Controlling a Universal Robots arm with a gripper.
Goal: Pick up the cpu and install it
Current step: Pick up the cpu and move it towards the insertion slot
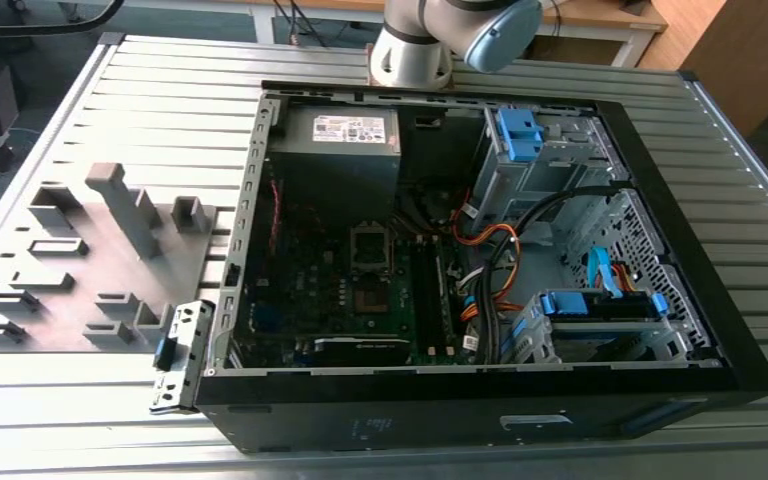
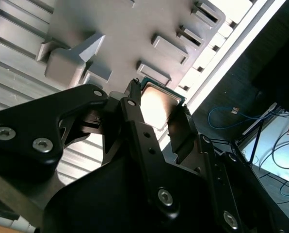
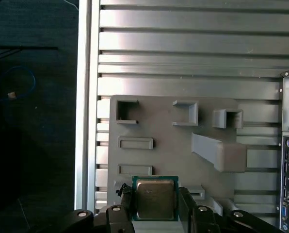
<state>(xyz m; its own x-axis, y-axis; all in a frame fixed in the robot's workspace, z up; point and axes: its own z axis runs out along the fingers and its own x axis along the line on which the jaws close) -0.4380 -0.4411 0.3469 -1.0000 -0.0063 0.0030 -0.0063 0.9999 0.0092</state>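
Slatted table with computer case, fixture tray

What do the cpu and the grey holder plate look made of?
The cpu: top looks like metal, pale silvery with a soft sheen; its green rim suggests circuit board. The holder plate: matte, uniform grey, no glare, probably plastic.
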